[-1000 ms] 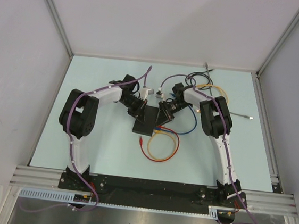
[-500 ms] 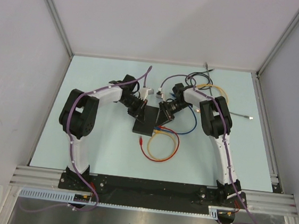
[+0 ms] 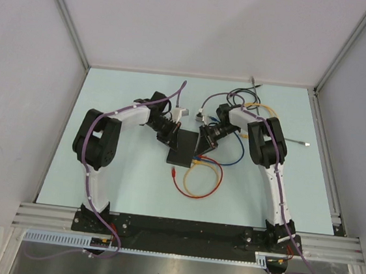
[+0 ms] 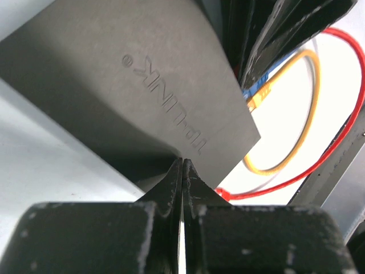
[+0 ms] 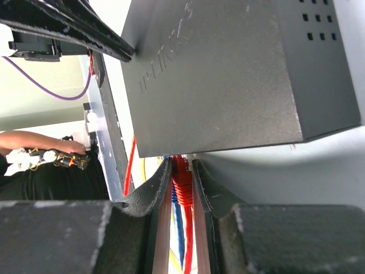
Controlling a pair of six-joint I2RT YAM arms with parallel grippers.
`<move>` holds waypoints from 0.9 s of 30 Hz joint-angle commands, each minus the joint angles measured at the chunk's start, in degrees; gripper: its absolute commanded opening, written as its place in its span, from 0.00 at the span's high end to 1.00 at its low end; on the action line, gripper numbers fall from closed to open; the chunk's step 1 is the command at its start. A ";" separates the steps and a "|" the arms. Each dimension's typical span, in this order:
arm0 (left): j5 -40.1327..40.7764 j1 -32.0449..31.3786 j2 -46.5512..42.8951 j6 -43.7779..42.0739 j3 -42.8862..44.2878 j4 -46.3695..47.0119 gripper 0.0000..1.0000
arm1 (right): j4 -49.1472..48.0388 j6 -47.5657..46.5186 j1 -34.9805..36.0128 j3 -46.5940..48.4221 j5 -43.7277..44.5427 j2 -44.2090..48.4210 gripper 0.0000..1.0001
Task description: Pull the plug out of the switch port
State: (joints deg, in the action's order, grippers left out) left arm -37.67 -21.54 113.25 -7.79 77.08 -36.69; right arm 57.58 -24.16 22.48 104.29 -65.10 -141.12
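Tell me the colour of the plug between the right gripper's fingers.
Red; the plug shows best in the right wrist view.

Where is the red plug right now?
In the right wrist view, the red plug sits between the right gripper's fingers, at the switch's port edge.

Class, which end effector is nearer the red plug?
Right. The red plug sits between the fingers of the right end effector; the left end effector, shut, is at another edge of the switch.
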 commanded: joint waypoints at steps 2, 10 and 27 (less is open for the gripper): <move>6.29 -0.17 2.67 -2.40 -0.44 -0.58 1.00 | 2.89 -4.84 -2.44 1.01 7.71 -0.30 0.86; 6.21 -0.61 2.59 -2.40 -0.61 -0.67 1.00 | 18.48 -15.64 0.37 8.53 7.18 -5.73 0.85; 6.12 -1.40 2.32 -2.58 -0.79 -0.75 1.00 | 23.21 -19.80 -3.84 5.83 6.12 -5.57 0.87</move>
State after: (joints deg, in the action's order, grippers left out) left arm -37.74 -22.79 113.25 -7.81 77.08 -36.93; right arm 75.68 -42.44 21.15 110.32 -67.29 -146.47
